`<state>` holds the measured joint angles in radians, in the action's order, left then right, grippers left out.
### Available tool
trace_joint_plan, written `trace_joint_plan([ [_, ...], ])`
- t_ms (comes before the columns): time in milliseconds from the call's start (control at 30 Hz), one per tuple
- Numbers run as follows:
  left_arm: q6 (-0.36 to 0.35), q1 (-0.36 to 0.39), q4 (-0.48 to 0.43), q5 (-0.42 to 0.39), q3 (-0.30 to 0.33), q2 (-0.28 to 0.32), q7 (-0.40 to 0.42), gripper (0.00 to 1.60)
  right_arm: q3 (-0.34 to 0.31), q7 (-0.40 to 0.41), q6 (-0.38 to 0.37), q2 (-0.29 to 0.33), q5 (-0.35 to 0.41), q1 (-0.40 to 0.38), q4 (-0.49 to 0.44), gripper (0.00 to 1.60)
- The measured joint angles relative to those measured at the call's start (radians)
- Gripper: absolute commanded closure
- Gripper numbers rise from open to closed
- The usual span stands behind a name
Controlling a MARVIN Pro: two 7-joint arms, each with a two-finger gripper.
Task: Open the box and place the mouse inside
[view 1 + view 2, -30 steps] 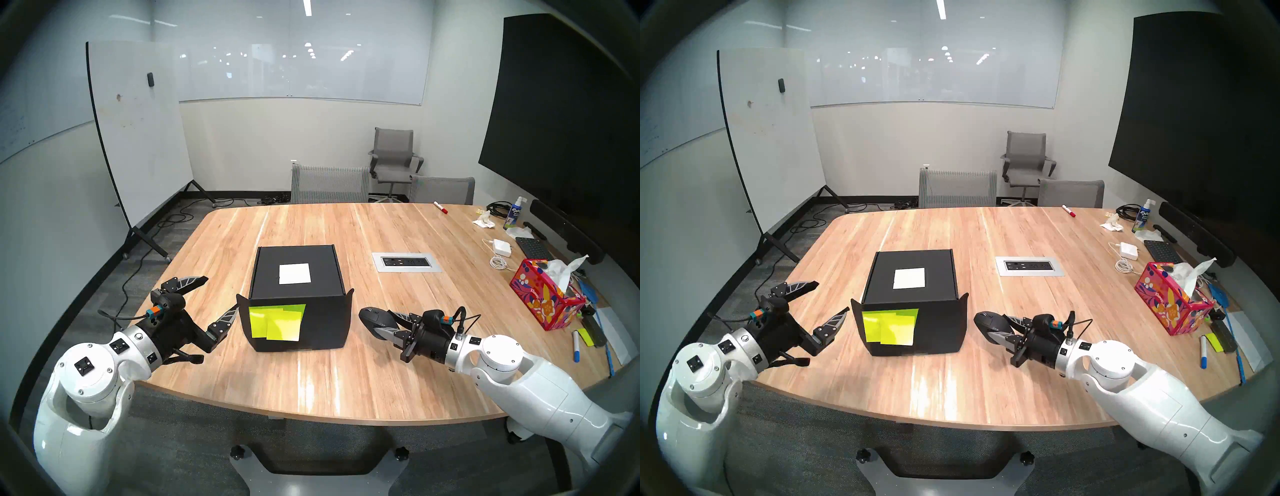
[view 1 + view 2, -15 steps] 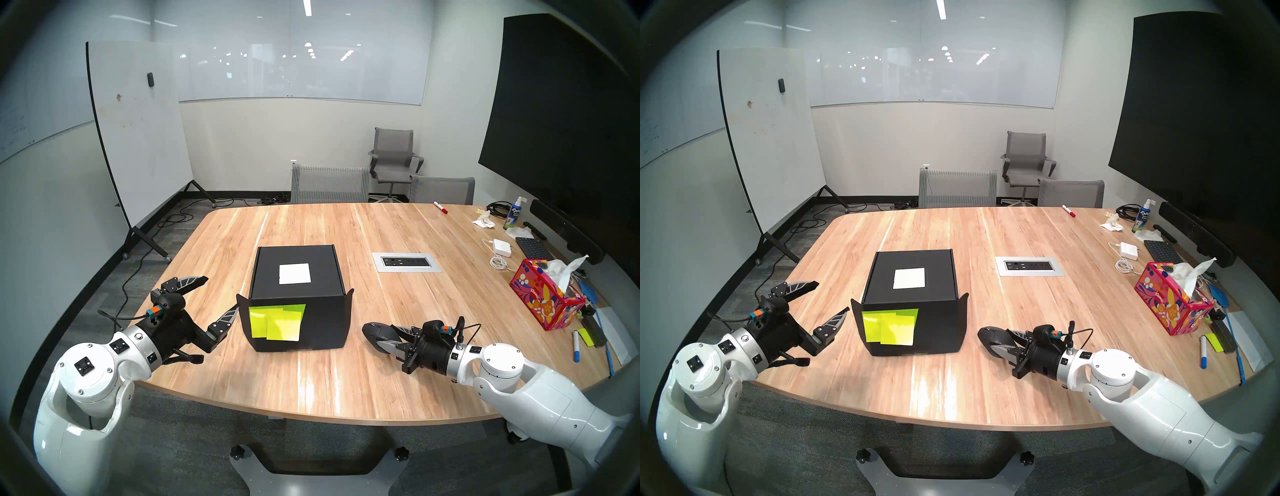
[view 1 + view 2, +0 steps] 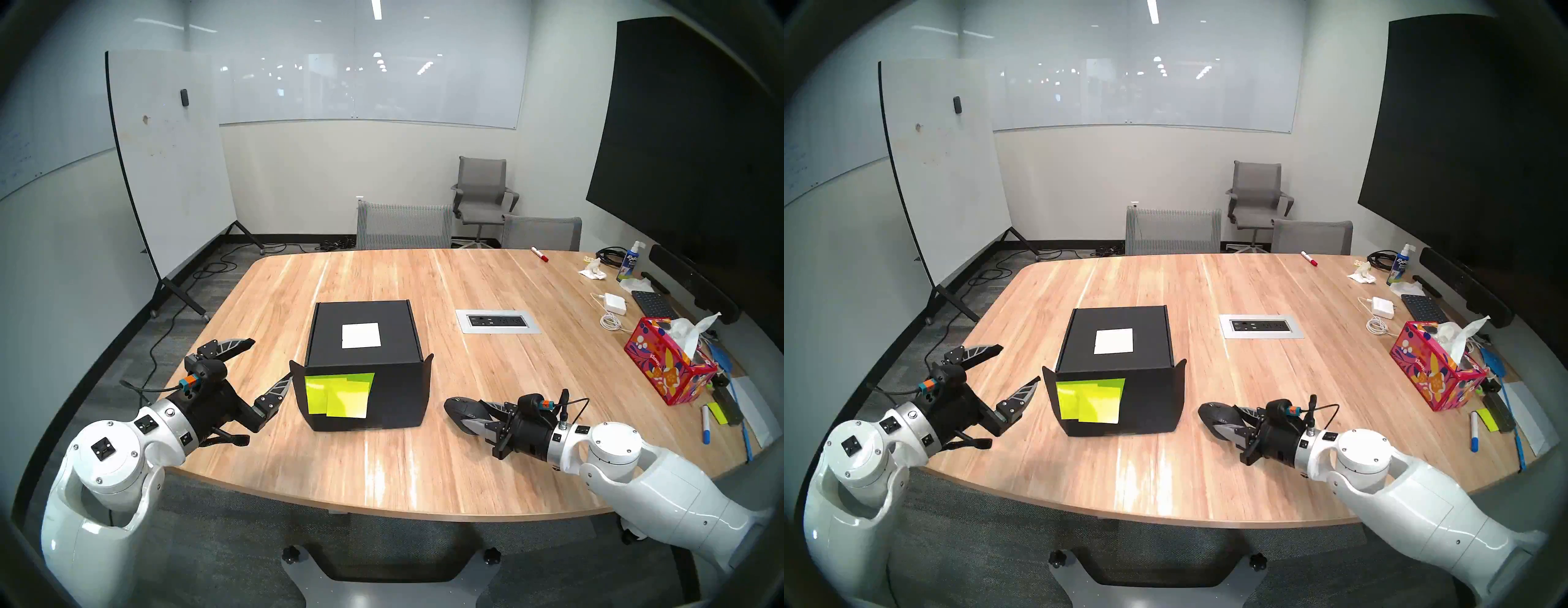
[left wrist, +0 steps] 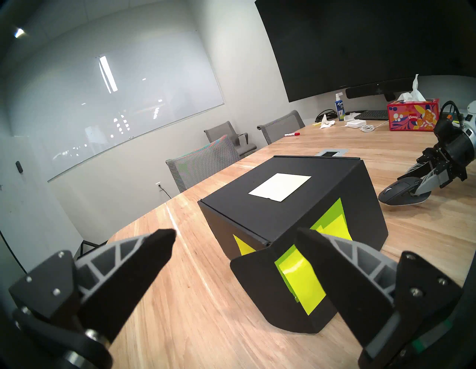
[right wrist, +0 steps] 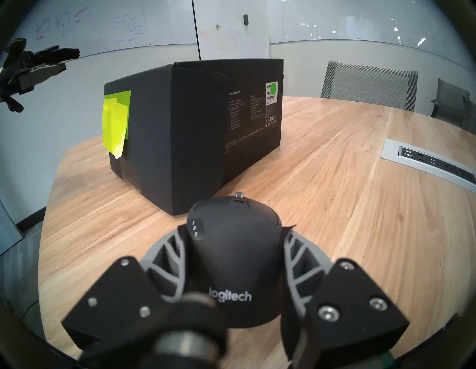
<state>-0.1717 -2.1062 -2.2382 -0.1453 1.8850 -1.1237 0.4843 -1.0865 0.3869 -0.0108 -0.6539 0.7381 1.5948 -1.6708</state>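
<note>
Right claw (image 3: 464,418) grips the mouse (image 3: 462,408) low, perhaps touching the surface (image 3: 382,467); left claw (image 3: 271,365) gapes empty beside the closed box (image 3: 365,365). Next: lift its lid.

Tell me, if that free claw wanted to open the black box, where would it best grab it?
Probably the lid's front flap, the face carrying the yellow-green sticky notes. Its side ears flare away from the box, leaving an edge for a finger to slip behind. The open left gripper already sits beside the near ear, so coming from the box's left and lifting looks most natural.
</note>
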Motion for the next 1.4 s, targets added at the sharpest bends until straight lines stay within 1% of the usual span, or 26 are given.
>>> trace_joint_plan([
  [600,0.0,0.0,0.0,0.0,0.0,0.0,0.0,0.0,0.011,0.016,-0.028,-0.021,0.016,0.002,0.011,1.6],
  [1100,0.0,0.0,0.0,0.0,0.0,0.0,0.0,0.0,0.01,0.008,-0.026,-0.029,0.018,0.014,0.013,1.6],
  [1400,0.0,0.0,0.0,0.0,0.0,0.0,0.0,0.0,0.011,-0.007,-0.008,-0.03,-0.014,0.019,0.011,1.6],
])
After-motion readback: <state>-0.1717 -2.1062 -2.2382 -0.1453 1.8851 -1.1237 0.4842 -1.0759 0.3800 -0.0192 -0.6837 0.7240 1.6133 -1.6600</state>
